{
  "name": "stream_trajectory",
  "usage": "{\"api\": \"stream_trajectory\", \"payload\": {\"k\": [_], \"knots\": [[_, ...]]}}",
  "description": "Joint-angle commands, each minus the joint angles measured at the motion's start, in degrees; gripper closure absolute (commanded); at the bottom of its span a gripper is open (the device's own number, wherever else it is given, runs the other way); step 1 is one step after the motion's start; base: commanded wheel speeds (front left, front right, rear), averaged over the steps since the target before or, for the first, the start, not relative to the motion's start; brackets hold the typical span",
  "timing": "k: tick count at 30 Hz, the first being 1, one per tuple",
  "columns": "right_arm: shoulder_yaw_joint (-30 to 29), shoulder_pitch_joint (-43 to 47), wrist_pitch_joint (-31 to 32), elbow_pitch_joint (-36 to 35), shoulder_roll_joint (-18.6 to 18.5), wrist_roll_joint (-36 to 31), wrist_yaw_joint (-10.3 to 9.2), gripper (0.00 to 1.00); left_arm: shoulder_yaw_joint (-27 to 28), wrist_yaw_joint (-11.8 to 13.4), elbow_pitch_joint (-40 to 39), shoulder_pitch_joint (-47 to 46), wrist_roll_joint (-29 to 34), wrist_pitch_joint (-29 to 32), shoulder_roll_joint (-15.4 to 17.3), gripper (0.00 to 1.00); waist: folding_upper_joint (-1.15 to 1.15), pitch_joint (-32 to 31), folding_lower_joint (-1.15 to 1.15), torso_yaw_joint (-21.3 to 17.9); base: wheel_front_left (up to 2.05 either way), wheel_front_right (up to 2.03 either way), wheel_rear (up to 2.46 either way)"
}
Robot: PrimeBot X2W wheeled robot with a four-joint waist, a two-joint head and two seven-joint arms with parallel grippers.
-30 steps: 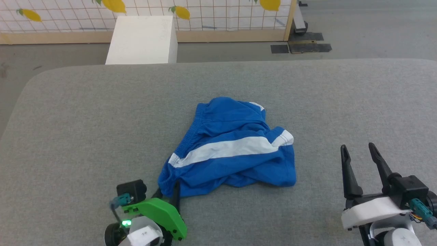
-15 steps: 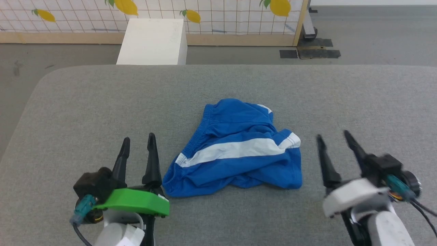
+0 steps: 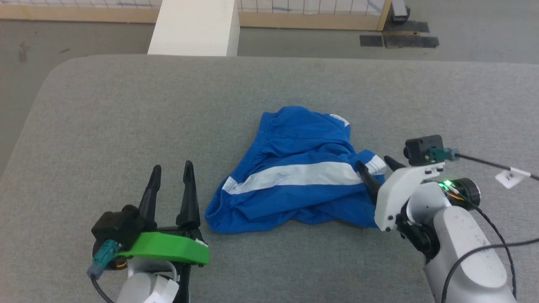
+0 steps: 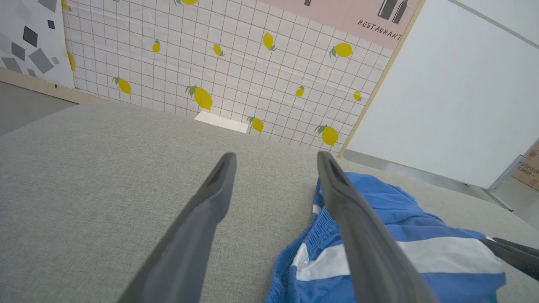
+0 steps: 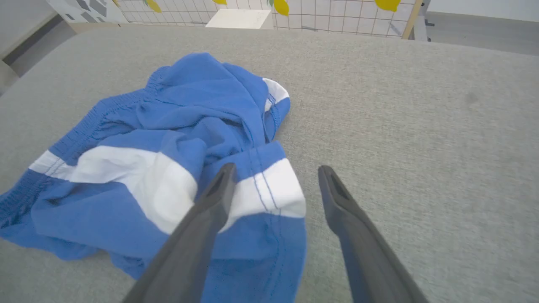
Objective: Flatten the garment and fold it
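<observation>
The grey padded counter (image 3: 105, 126) runs wide under both arms, leaving room to spread cloth. On it the garment (image 3: 294, 185) lies in a crumpled heap between the two end effectors, far from flat, so flattening looks like the step in hand. Its gathered waistband (image 3: 246, 162) is bunched toward the left end effector (image 3: 172, 165), which stands just beside that corner and clear of the cloth. Its fingers are spread fully apart and hold nothing, likely poised to take the corner. The white stripe (image 3: 294, 174) runs across to the right end effector (image 3: 372, 160), which is equally wide open and empty. It angles in over the leg opening, one finger above the white hem trim (image 5: 269, 189) and the other above bare counter, seemingly straddling the hem to pinch it. I cannot tell whether it touches the cloth.
</observation>
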Motion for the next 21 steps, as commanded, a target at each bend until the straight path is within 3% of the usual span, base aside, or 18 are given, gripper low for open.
{"api": "stream_trajectory", "payload": {"k": [1,4,5,6,7,15,21], "knots": [[0.51,-1.49,1.53,1.04,-0.24,1.62,0.35,0.0,-0.3,-0.13,0.16,-1.17,-0.32,-0.21,-0.26,0.0,0.0,1.35,0.0,1.13,0.0,0.0,0.0],[1.97,-3.01,5.92,2.83,-1.21,4.43,0.35,0.0,-0.83,0.16,0.32,-1.75,-0.85,-0.21,-0.27,0.0,0.0,2.09,0.0,1.73,0.0,0.0,0.0],[2.71,-3.26,7.59,3.17,-1.62,5.47,0.35,0.26,-0.92,0.26,0.38,-1.89,-0.99,-0.21,-0.27,0.0,0.0,2.21,0.0,1.89,0.0,0.0,0.0],[3.28,-3.33,8.92,3.26,-1.95,6.3,0.35,0.67,-0.97,0.33,0.39,-1.97,-1.06,-0.21,-0.28,0.0,0.0,2.29,0.0,1.98,0.0,0.0,0.0],[3.93,-3.31,10.14,2.98,-2.44,7.24,0.35,1.0,-1.04,0.45,0.39,-2.01,-1.12,-0.21,-0.28,0.0,0.0,2.34,0.0,2.08,0.0,0.0,0.0],[0.94,0.96,9.8,-2.79,-5.01,6.05,0.35,1.0,-0.65,1.1,0.63,-1.52,-1.44,-0.21,-0.28,0.0,0.0,1.19,0.0,1.46,0.0,0.0,0.0],[-9.29,6.49,5.77,-9.39,-5.03,-3.21,0.35,1.0,-0.32,1.2,0.9,-0.96,-1.46,-0.21,-0.29,0.0,0.0,-0.4,0.0,0.34,0.0,0.0,0.0]]}}
